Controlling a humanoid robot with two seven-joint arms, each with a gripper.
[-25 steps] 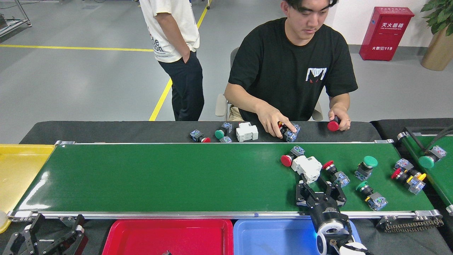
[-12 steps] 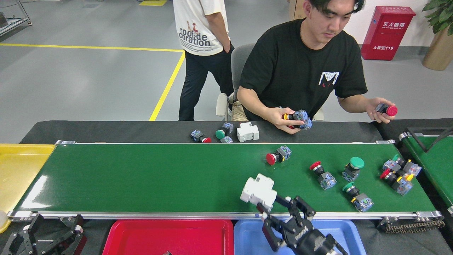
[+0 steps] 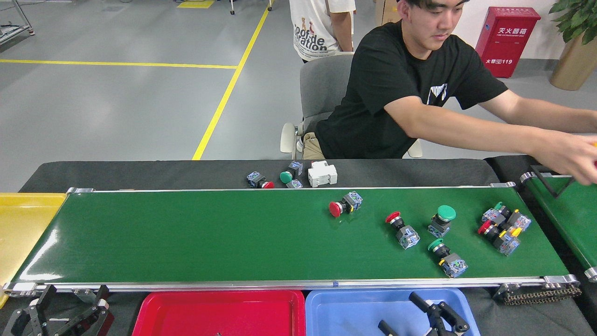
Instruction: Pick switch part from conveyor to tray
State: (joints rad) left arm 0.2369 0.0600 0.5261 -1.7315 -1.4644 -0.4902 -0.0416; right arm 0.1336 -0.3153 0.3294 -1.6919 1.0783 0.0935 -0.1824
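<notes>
Conveyor (image 3: pixel 210 233): green belt, silver rails, running across my view.

Switch parts on the belt, right half: red mushroom button (image 3: pixel 344 205); second red button (image 3: pixel 402 229); large green button (image 3: pixel 442 219); small green button (image 3: pixel 447 259) near the front rail; mixed cluster (image 3: pixel 503 226) far right.

Blue tray (image 3: pixel 354 312): below the front rail; my right gripper (image 3: pixel 433 317) is above it, fingers spread wide, nothing visible between them.

Red tray (image 3: pixel 224 312): beside the blue one.

Left gripper (image 3: pixel 65 312): bottom left corner; I cannot tell its state.

Black tabletop (image 3: pixel 163 173) behind the belt: white breaker block (image 3: pixel 322 173), more buttons (image 3: pixel 275 179).

Seated person (image 3: pixel 410 93): arm stretched to the right.
</notes>
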